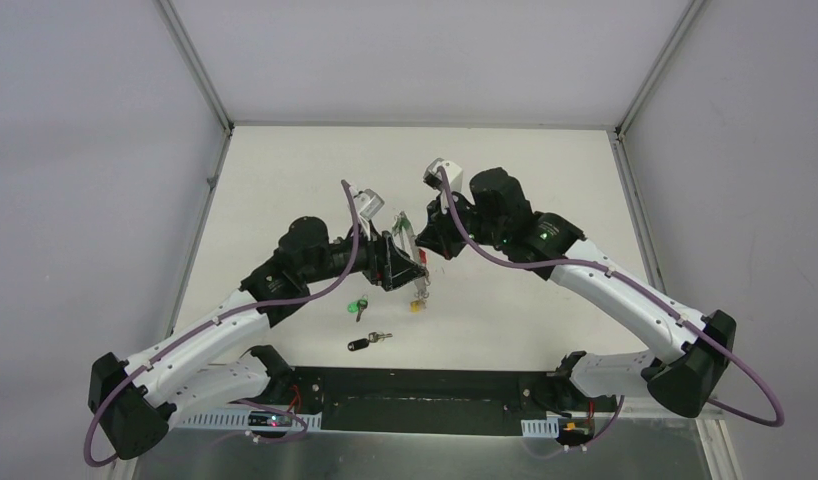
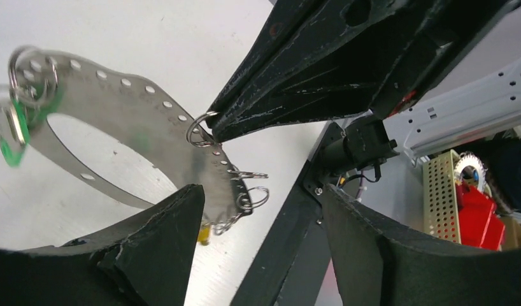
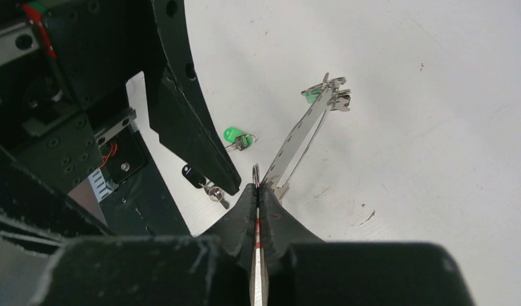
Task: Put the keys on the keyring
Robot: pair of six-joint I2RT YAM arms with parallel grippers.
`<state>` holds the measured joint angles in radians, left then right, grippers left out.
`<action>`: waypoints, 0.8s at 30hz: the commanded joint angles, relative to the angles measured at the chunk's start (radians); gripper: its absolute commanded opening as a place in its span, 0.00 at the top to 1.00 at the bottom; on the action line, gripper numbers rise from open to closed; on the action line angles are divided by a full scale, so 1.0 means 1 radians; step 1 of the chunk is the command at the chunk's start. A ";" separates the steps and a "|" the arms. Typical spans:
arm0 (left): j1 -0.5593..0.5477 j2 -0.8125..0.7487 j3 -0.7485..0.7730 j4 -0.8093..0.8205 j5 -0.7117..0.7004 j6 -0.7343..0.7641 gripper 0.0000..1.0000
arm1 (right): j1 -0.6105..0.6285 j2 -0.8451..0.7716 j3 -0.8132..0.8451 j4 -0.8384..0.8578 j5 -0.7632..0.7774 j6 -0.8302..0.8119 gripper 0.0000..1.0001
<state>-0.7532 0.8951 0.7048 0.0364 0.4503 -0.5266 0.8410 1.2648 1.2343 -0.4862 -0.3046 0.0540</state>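
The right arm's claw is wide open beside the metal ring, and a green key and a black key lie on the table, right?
Not quite: the right gripper is shut, pinching a small ring on the keyring's edge, as the right wrist view shows. The green-capped key and black-capped key do lie on the table.

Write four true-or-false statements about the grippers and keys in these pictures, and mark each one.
1. The right gripper is shut on the keyring. True.
2. The black key hangs from the keyring. False: it lies loose on the table.
3. The left gripper is clamped shut. False: its jaws stand apart.
4. The loose green key lies farther from the arm bases than the black key. True.
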 commanded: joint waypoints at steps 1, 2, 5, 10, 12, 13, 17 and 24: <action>-0.039 0.022 0.080 -0.044 -0.126 -0.060 0.27 | 0.020 -0.017 0.038 0.108 0.121 0.079 1.00; -0.045 0.026 0.090 -0.067 -0.145 -0.057 0.23 | 0.023 -0.021 0.037 0.111 0.132 0.080 1.00; -0.063 0.031 0.110 -0.129 -0.225 -0.056 0.16 | 0.026 -0.032 0.026 0.124 0.164 0.093 1.00; -0.093 0.041 0.125 -0.183 -0.349 -0.045 0.12 | 0.028 -0.037 0.020 0.141 0.181 0.118 1.00; -0.105 0.070 0.144 -0.184 -0.362 -0.027 0.12 | 0.028 -0.032 0.023 0.140 0.184 0.125 1.00; -0.112 0.081 0.158 -0.188 -0.364 -0.015 0.12 | 0.029 -0.029 0.024 0.141 0.184 0.129 1.00; -0.137 0.146 0.201 -0.193 -0.364 0.020 0.15 | 0.030 -0.022 0.029 0.133 0.195 0.134 1.00; -0.158 0.176 0.211 -0.201 -0.391 0.036 0.27 | 0.032 -0.028 0.029 0.129 0.213 0.134 1.00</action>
<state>-0.8978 1.0740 0.8795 -0.1600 0.1020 -0.5232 0.8669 1.2652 1.2343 -0.4374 -0.1162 0.1680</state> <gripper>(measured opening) 0.764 0.006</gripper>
